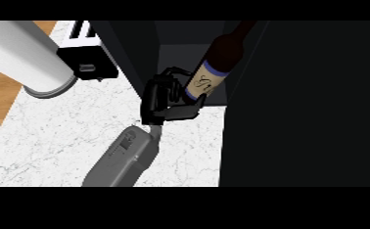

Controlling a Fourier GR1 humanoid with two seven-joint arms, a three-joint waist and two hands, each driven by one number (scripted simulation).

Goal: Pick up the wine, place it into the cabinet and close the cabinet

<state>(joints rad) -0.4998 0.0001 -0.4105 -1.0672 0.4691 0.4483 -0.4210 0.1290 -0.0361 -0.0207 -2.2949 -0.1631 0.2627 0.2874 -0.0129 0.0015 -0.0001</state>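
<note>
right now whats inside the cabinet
The wine bottle stands tilted in the open cabinet, with one hand curled round its lower part. The bottle's base is covered by that hand; the dark interior behind shows nothing else.

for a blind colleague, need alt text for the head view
A hand curls round a dark wine bottle, tilting it into an open dark cabinet. A toaster and a white roll sit on the marble counter at left.
</note>
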